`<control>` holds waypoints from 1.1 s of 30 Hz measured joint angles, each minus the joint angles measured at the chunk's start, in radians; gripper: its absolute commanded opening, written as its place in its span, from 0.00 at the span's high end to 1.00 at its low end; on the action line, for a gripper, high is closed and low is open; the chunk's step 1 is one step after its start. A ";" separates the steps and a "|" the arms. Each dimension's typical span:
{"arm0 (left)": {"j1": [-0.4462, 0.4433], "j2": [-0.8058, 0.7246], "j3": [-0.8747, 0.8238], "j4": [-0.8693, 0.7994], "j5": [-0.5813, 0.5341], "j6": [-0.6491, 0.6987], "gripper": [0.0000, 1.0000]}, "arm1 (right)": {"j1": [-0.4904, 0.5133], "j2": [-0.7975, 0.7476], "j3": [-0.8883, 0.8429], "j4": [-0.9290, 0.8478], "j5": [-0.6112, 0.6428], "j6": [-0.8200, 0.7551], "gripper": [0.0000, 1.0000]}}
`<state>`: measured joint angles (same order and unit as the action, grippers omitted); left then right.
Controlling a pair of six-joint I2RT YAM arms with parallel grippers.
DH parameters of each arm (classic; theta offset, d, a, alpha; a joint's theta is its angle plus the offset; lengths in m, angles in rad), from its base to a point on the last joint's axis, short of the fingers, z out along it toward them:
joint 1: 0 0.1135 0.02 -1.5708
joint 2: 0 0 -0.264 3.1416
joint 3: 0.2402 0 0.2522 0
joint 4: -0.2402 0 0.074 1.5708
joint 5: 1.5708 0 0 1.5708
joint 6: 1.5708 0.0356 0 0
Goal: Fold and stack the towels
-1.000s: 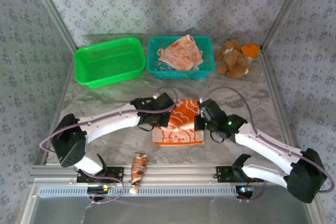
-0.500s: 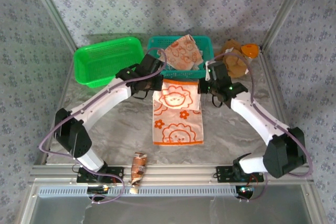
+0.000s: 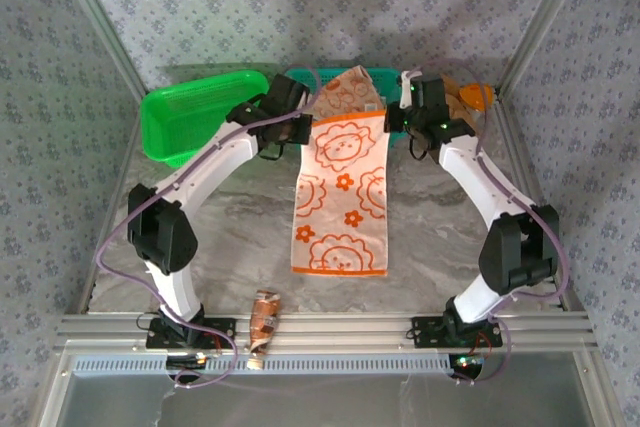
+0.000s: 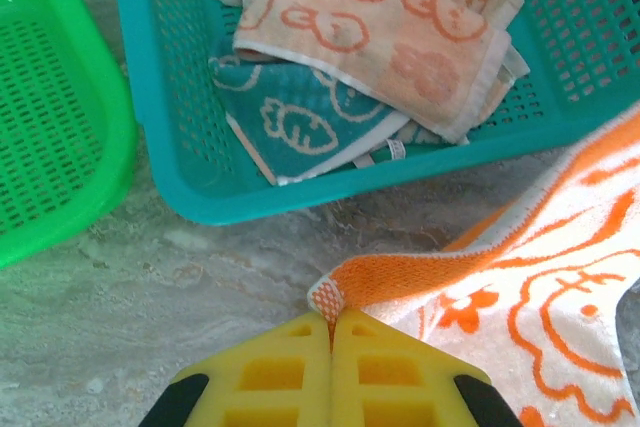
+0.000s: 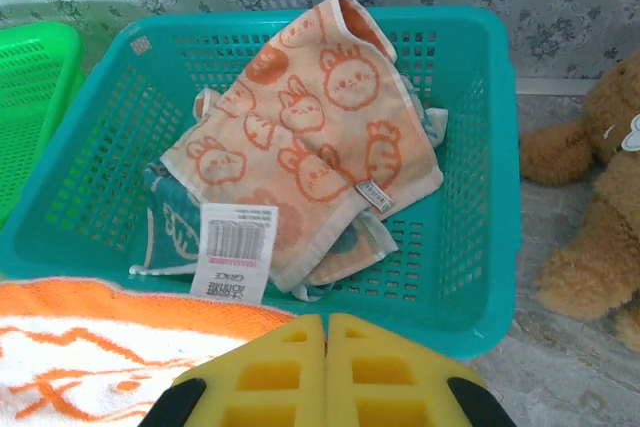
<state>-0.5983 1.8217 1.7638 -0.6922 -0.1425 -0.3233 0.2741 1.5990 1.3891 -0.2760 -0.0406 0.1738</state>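
Note:
The bright orange lion towel [image 3: 343,197] hangs stretched out, its near edge resting on the table and its far edge lifted in front of the teal basket [image 3: 300,75]. My left gripper [image 3: 307,128] is shut on the far left corner; its yellow fingers [image 4: 290,372] pinch the orange towel [image 4: 540,287] at that corner. My right gripper [image 3: 393,124] is shut on the far right corner, where the orange towel [image 5: 100,347] runs under its fingers [image 5: 280,377]. The peach towel [image 5: 310,137] lies crumpled over the teal towel [image 5: 170,222] inside the teal basket [image 5: 480,247].
A green basket [image 3: 195,117] stands at the back left. The brown teddy bear [image 5: 590,217] sits right of the teal basket, beside an orange object [image 3: 478,95]. A small brown wrapper [image 3: 265,317] lies near the front edge. A white barcode tag [image 5: 232,247] hangs from the orange towel's far edge.
Both grippers have travelled from the table's middle toward the baskets, carrying the orange towel's far edge. The towel has opened from a folded half to its full length.

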 measured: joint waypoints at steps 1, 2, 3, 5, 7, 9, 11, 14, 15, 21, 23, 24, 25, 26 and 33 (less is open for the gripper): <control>0.003 0.005 0.008 0.000 0.000 0.003 1.00 | -0.001 0.002 0.000 0.000 -0.003 -0.001 1.00; 0.005 0.006 0.010 0.003 0.000 0.007 1.00 | -0.001 0.002 -0.001 0.001 -0.006 -0.003 1.00; 0.006 0.006 0.010 0.004 0.000 0.013 1.00 | 0.000 0.002 -0.005 0.006 -0.009 -0.003 1.00; 0.006 0.006 0.005 0.008 0.000 0.022 1.00 | 0.003 -0.004 -0.025 0.026 -0.013 -0.003 1.00; 0.007 0.006 -0.014 0.023 0.000 0.028 1.00 | 0.007 -0.015 -0.061 0.038 -0.017 -0.003 1.00; 0.008 0.006 -0.047 0.034 0.001 0.028 1.00 | 0.012 -0.032 -0.109 0.043 -0.018 -0.003 1.00; 0.008 0.006 -0.078 0.042 0.009 0.027 1.00 | 0.016 -0.049 -0.152 0.045 -0.020 -0.002 1.00; 0.008 0.003 -0.133 0.059 0.024 0.024 1.00 | 0.025 -0.083 -0.215 0.056 -0.020 0.002 1.00; 0.008 -0.001 -0.156 0.064 0.028 0.023 1.00 | 0.030 -0.099 -0.239 0.056 -0.020 0.003 1.00; 0.002 -0.071 -0.274 0.078 0.053 0.000 1.00 | 0.071 -0.189 -0.352 0.058 -0.018 0.024 1.00; -0.004 -0.103 -0.308 0.093 0.054 -0.011 1.00 | 0.082 -0.220 -0.384 0.056 -0.016 0.032 1.00; -0.008 -0.121 -0.328 0.100 0.056 -0.019 1.00 | 0.087 -0.237 -0.401 0.056 -0.014 0.037 1.00; -0.013 -0.140 -0.351 0.108 0.057 -0.027 1.00 | 0.094 -0.254 -0.417 0.056 -0.008 0.042 1.00; -0.019 -0.154 -0.369 0.113 0.058 -0.032 1.00 | 0.099 -0.270 -0.433 0.055 -0.006 0.047 1.00; -0.068 -0.214 -0.475 0.129 0.064 -0.085 1.00 | 0.138 -0.361 -0.516 0.026 0.018 0.073 1.00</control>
<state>-0.6662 1.6081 1.2884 -0.5636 -0.0784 -0.4084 0.4122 1.2381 0.8730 -0.2497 -0.0223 0.2470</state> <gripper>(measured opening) 0.041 0.049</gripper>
